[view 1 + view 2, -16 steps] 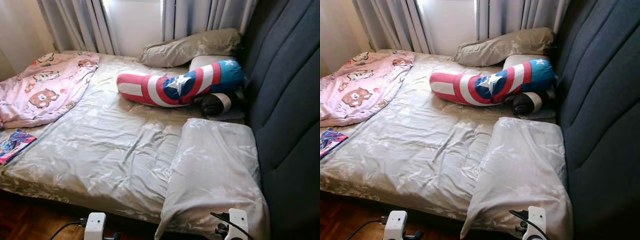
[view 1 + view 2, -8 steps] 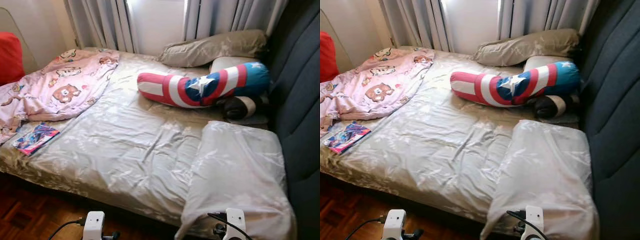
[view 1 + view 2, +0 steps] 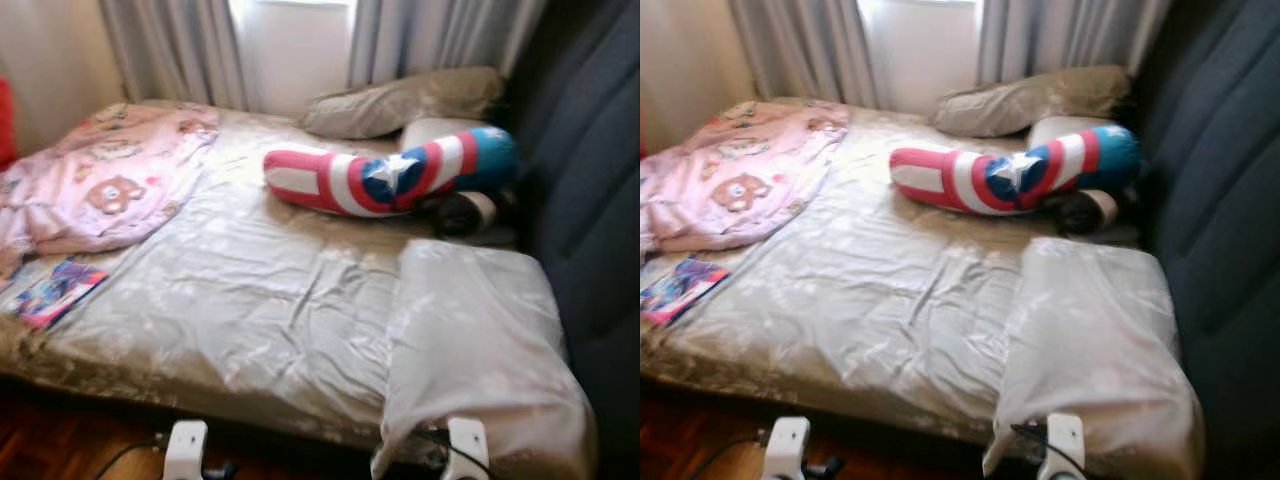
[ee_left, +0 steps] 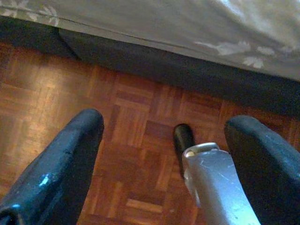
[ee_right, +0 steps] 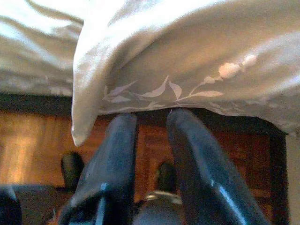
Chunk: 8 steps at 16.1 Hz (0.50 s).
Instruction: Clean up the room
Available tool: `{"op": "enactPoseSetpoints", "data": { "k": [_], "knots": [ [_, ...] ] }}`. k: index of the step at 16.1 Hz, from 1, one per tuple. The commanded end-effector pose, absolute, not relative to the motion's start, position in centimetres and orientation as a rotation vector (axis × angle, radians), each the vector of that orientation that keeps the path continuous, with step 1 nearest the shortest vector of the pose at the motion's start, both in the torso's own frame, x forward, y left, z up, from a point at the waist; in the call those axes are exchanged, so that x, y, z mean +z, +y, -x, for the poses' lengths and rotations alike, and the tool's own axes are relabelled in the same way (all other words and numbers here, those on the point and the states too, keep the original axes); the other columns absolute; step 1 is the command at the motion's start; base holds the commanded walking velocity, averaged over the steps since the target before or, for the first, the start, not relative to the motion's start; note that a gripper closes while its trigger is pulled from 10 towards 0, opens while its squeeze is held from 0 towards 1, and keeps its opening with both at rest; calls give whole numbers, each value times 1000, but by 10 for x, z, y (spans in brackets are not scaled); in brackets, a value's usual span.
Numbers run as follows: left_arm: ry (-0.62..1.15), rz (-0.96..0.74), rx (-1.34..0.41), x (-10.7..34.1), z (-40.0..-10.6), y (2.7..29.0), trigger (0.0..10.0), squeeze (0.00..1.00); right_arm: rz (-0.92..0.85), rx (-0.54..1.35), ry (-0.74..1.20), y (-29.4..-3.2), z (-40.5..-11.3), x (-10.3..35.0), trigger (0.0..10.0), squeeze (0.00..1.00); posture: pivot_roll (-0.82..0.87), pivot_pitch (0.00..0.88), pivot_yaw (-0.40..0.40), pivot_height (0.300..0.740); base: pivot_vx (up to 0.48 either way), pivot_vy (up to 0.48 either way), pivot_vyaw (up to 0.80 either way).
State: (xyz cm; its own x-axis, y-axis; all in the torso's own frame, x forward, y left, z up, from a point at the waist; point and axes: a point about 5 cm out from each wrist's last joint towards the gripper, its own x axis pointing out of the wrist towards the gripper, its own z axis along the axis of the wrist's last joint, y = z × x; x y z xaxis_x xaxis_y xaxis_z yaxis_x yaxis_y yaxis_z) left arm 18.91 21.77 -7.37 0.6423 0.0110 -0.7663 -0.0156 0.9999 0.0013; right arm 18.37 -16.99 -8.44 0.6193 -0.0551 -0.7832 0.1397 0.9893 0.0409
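Note:
A wide bed with a grey-beige sheet stands before me. On it lie a crumpled pink bear-print blanket at the far left, a red, white and blue star bolster near the headboard, and a colourful magazine at the left edge. A loose pillow hangs over the near right edge. My left gripper hangs open above the parquet floor. My right gripper is partly open with nothing in it, just below that pillow's drooping corner.
A dark padded headboard fills the right side. Another pillow and a small dark rolled thing lie by the bolster. Grey curtains hang behind the bed. A red shape sits at the far left.
The head camera has swung left and then partly back right, and the picture is now blurred. Nothing on the bed has moved.

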Motion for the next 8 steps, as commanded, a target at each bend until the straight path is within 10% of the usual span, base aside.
{"op": "enactPoseSetpoints", "data": {
  "k": [1, 8],
  "knots": [
    [884, 5, 8, -75, -188, 215, 10000, 0, -91, -125, 907, -175, -181, -85, 10000, 0, 34, 1, -11, 740, 0, 439, 0],
    [885, 8, 13, -75, -187, 216, 10000, 0, -109, -150, 903, -175, -181, -85, 10000, 0, 29, 3, -5, 740, 0, 444, 0]
  ]
}}
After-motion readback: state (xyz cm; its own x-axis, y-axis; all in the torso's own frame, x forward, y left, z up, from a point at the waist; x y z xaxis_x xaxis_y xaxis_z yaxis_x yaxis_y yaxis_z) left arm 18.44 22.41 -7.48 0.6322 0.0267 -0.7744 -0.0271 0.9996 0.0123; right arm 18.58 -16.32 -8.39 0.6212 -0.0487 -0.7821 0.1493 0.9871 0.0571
